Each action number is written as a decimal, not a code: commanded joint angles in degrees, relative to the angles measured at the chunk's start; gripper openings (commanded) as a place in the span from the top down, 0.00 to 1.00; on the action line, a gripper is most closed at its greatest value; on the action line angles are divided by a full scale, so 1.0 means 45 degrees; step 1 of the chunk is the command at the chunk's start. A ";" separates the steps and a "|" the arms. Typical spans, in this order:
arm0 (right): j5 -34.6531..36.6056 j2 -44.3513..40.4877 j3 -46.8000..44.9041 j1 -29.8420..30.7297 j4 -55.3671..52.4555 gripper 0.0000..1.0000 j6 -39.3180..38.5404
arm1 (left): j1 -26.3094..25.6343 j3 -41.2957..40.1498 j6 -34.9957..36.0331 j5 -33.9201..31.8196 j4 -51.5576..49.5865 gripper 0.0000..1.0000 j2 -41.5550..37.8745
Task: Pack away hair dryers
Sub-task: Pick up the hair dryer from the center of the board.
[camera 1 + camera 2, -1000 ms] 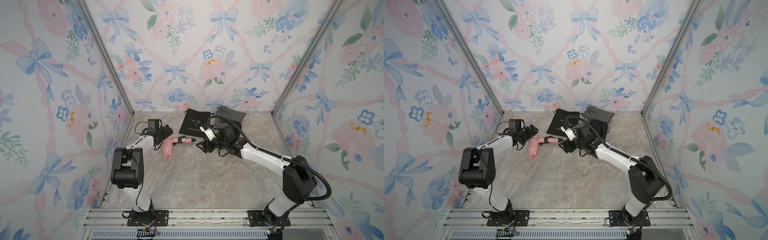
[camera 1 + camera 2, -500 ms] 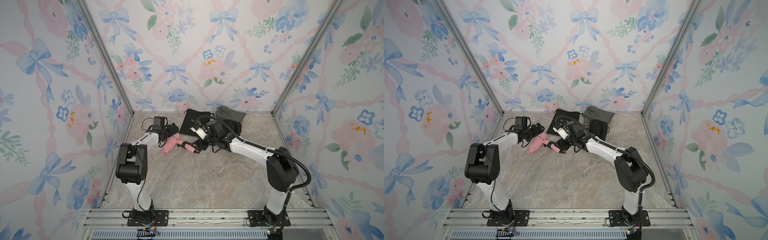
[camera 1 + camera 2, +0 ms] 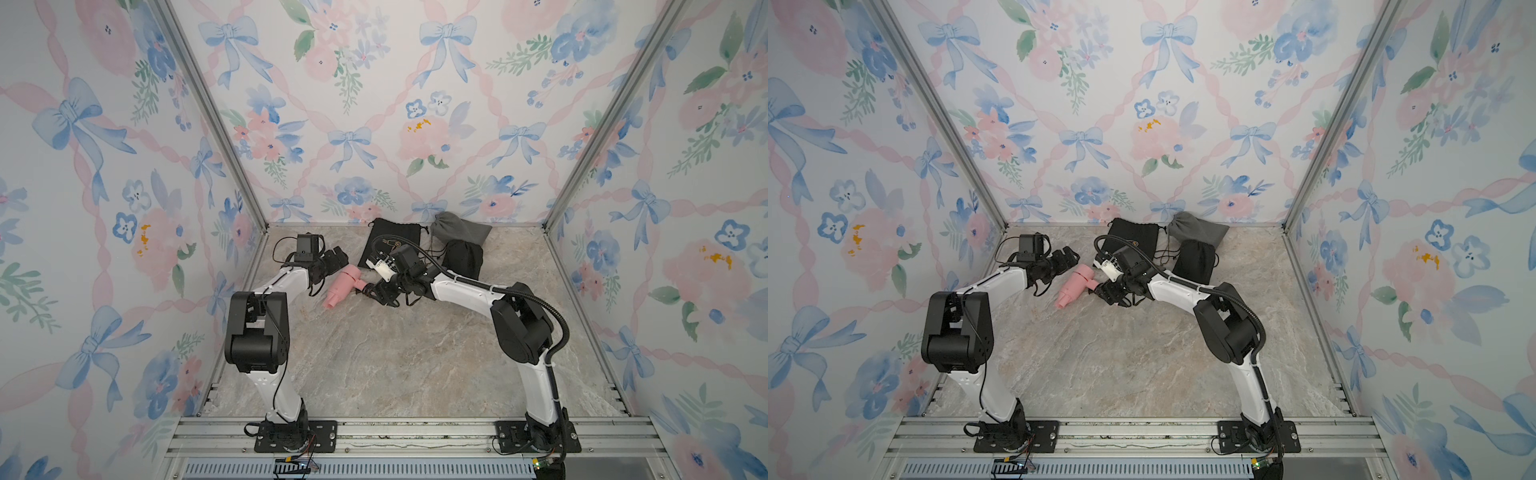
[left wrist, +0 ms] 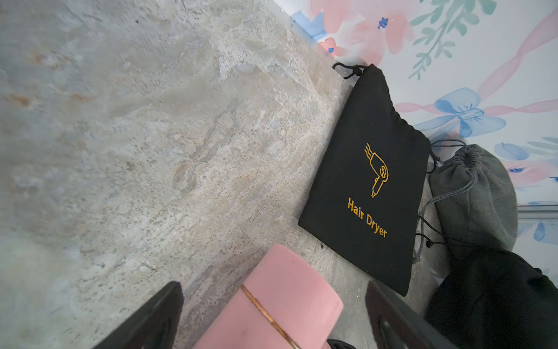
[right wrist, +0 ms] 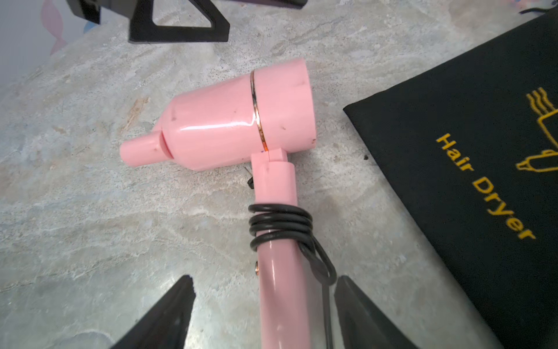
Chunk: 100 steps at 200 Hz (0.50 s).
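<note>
- Marble-patterned tabletop inside floral-papered walls carries one unpacked dryer and three pouches. Judging by that, the job looks roughly two thirds done, with only the last dryer to bag.
- Farthest left, the left gripper is spread wide. The left wrist view shows its fingers on either side of the barrel's rear end, with gaps, so it holds nothing.
- The pink hair dryer lies on its side on the tabletop between the two grippers, its nozzle pointing toward the front. A black cord is coiled round its handle.
- The right gripper is also spread. Its fingers flank the handle without touching it, so no grip is made yet.
- Just right of the dryer lies a flat black pouch with gold "Hair Dryer" print, probably empty and meant for it. Its gathered mouth faces the back wall, away from the dryer, so it needs opening first.
- The right arm crosses that pouch's near corner in both top views.
- Farther right, a grey pouch and a second black pouch look bulged, likely filled. Their loose drawstrings trail beside the flat one.
</note>
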 commanded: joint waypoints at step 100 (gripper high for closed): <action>0.0343 0.1869 0.2487 0.0248 -0.3254 0.24 -0.0089 | 0.0225 -0.0162 0.0332 0.0197 -0.0068 0.04 -0.0649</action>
